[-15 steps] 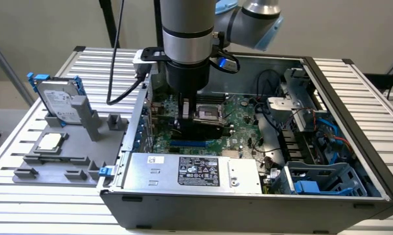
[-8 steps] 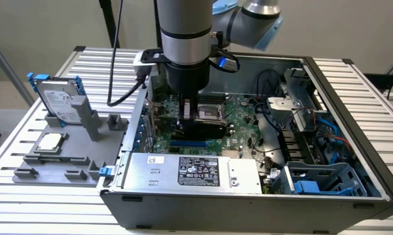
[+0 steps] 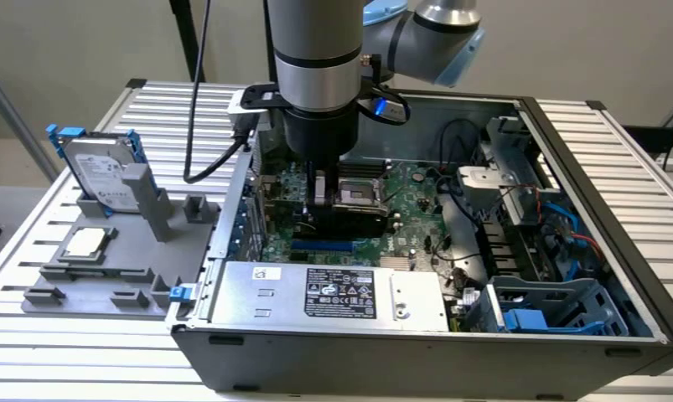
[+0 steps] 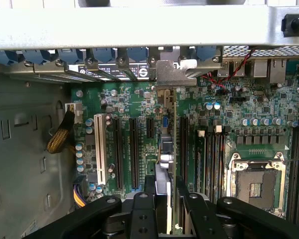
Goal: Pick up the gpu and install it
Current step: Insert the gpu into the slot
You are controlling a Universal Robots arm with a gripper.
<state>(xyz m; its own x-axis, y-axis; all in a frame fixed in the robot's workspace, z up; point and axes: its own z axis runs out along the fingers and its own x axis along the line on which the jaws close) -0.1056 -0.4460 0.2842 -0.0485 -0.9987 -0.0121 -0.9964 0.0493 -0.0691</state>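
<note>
While the part-closed claw [image 4: 165, 193] grips the gpu [image 4: 167, 154] over the motherboard [image 4: 239, 107] (bracket [image 4: 177, 74] by the case wall [image 4: 139, 30]), we fear any tilt seating it crooked.

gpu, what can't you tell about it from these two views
- Wrist view: gpu is edge-on, its faces hidden; the gripper covers its near end.
- Wrist view: whether its lower edge is seated in the motherboard cannot be told.
- Exterior view: the arm blocks where card meets board.
</note>
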